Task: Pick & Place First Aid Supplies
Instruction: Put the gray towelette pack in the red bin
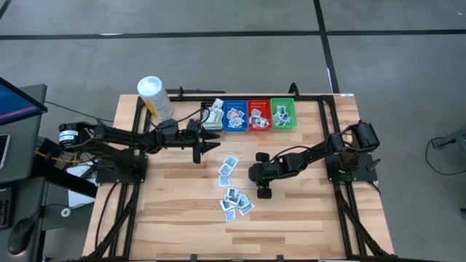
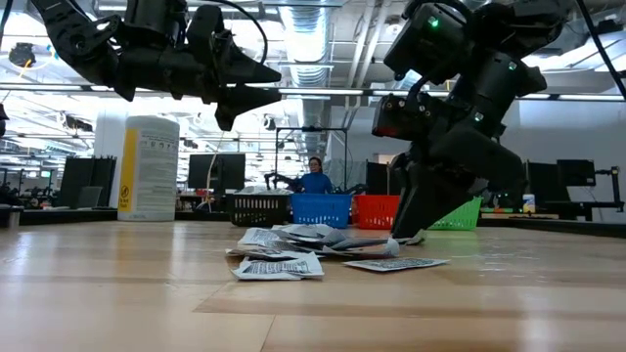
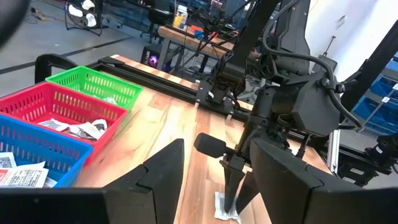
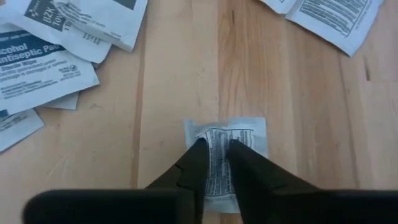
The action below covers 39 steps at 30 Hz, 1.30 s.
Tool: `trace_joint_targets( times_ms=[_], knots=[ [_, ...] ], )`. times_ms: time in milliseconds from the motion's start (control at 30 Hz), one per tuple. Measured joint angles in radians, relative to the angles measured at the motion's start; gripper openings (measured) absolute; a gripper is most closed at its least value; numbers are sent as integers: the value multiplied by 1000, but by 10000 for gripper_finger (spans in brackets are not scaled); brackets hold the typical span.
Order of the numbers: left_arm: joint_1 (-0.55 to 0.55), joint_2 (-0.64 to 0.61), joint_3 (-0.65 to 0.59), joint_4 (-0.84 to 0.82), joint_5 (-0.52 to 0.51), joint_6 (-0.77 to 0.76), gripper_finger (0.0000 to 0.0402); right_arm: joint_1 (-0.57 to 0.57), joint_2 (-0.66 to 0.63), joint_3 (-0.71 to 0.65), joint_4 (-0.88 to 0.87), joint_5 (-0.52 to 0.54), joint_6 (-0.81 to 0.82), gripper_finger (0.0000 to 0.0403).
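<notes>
Two arms are over the wooden table (image 1: 175, 218), and only the right one is down at the boards. The right gripper (image 4: 213, 163) stands tip-down on a single small packet (image 4: 249, 134) lying flat by itself, just right of the loose packets (image 1: 234, 191) scattered mid-table. Its fingers are drawn close together and pinch the packet's middle, the paper puckered between them while its edges lie against the wood. From table height that packet (image 2: 411, 239) shows white under the fingertips. The left gripper (image 1: 206, 142) hangs in the air above the table, left of the pile and near the bins, its jaws partly open with nothing between them. Along the far edge sit the black bin (image 1: 212, 116), blue bin (image 1: 234, 115), red bin (image 1: 258, 116) and green bin (image 1: 283, 113), each holding a few packets. Left of them stands a white tub (image 1: 155, 97).
</notes>
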State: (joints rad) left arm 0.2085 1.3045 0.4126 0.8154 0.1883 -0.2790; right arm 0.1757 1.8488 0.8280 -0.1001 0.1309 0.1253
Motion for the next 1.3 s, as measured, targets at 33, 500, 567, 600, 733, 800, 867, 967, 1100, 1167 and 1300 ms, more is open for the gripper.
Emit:
trace_joint_targets(
  times_ms=[33, 500, 567, 600, 733, 800, 867, 967, 1100, 1167, 1300],
  knots=[
    [0, 0, 0, 0, 0, -3, 186, 0, 0, 0, 0, 2, 0, 51],
    [-13, 0, 0, -14, 0, -18, 186, -43, -150, 113, -193, -6, -111, 3],
    [-18, 0, 0, -14, -3, -18, 186, -75, -211, 136, -248, -6, -126, 2],
    [-19, 0, 0, -14, -5, -18, 186, -94, -237, 142, -274, -6, -126, 2],
    [-19, 0, 0, -15, -5, -18, 186, -177, -355, 179, -263, -55, -114, 2],
    [-19, 0, 0, -15, -5, -18, 186, -220, -419, 202, -221, -103, -80, 2],
    [-19, 0, 0, -15, -6, -18, 186, -258, -474, 209, -151, -168, -38, 2],
    [-19, 0, 0, -15, -7, -18, 186, -309, -553, 214, 18, -292, 53, 4],
    [-19, 0, 0, -15, -8, -18, 186, -375, -626, 215, 215, -495, 203, 6],
    [-19, 0, 0, -15, -8, -18, 186, -400, -644, 215, 300, -574, 276, 7],
    [-19, 0, 0, -15, -8, -18, 186, -421, -671, 216, 397, -668, 353, 7]
  ],
)
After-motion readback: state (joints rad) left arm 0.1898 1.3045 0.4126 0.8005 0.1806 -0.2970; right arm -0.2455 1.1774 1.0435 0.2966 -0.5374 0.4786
